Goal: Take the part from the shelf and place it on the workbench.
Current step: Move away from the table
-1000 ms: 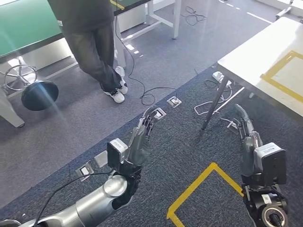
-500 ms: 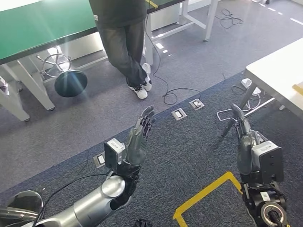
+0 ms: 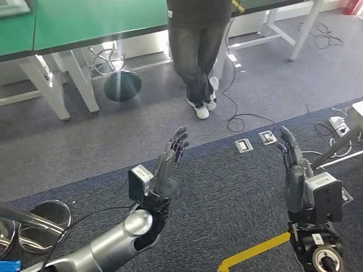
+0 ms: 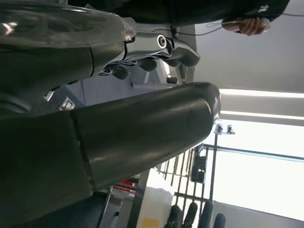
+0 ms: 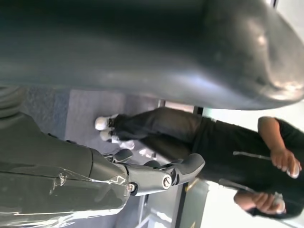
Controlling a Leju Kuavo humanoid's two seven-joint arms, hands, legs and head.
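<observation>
L hand [image 3: 169, 164] raised over dark carpet, fingers [image 3: 177, 141] apart and nearly straight, pointing up and fwd, holding nothing. L wrist view: thick thumb [image 4: 143, 128] and darker fingers [image 4: 168, 47] spread w/ empty gap between. R hand [image 3: 293, 164] also up, fingers [image 3: 287, 139] extended and apart, nothing held; R wrist view shows same, thumb [image 5: 215, 52] and fingers [image 5: 165, 175] apart w/ gap.

Part: can't tell where it is, no shelf or part made out in any view.

Beyond L hand: person [image 3: 199, 51] in dark top and grey trousers, legs crossed, white sneakers [image 3: 205, 105], leaning at green-topped table [image 3: 85, 22]. R wrist view: person's hands [image 5: 283, 161] hold something small and pale, can't tell what. Black stool [image 3: 122, 85] w/ chrome ring well beyond L hand, to its left side. Black cable [image 3: 240, 110] trails on grey floor betw. the hands and the person. Two floor sockets [image 3: 244, 145] just ahead, betw. both hands, nearer R. White power strip [image 3: 336, 122] and slanted dark leg [image 3: 338, 148] beyond R hand, to its right. Yellow floor tape [image 3: 252, 252] near R forearm, on the L-hand side of it. Shiny round metal plates [image 3: 47, 218] beside L arm [image 3: 111, 243], outer side.
</observation>
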